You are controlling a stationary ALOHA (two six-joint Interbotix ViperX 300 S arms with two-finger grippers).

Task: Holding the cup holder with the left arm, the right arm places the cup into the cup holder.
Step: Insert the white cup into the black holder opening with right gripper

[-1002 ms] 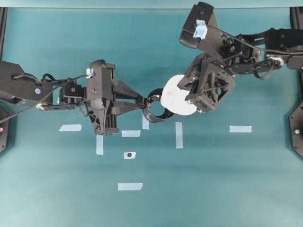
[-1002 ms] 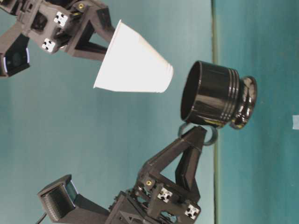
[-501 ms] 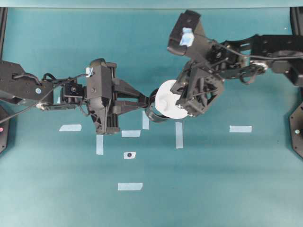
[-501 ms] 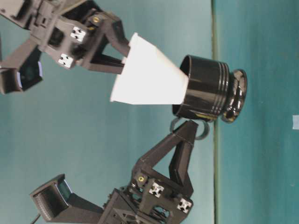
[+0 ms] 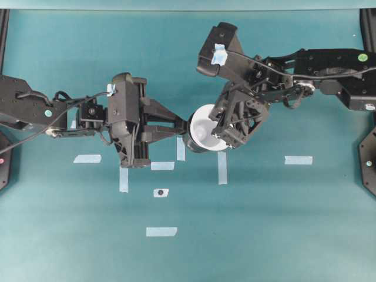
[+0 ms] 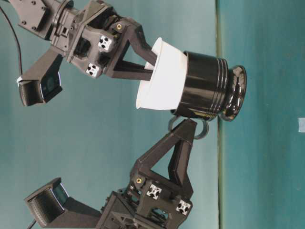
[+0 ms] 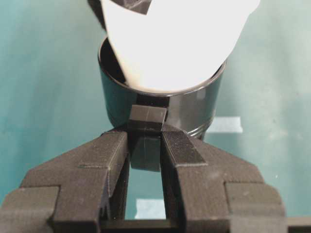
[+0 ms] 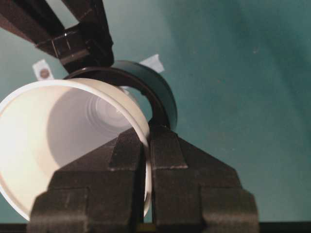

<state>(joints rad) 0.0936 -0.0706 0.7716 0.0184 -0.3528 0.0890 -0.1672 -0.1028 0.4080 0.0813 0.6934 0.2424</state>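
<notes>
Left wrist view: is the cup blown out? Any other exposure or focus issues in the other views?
Left wrist view: the cup is overexposed, surface detail lost; the near fingers look soft. Right wrist view: the cup's inside is shaded and readable, near rim blurred. Table-level view: glossy highlights on the cup holder, image turned sideways. Overhead view: even light.

A teal table (image 5: 294, 223) carries several pale tape strips (image 5: 161, 231), one marked with a dark dot (image 5: 160, 192).

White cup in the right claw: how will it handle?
The cup is probably light and thin-walled: the right claw holds it by pinching the rim alone. It likely dents if squeezed. The taper should let it wedge in the cup holder.
</notes>
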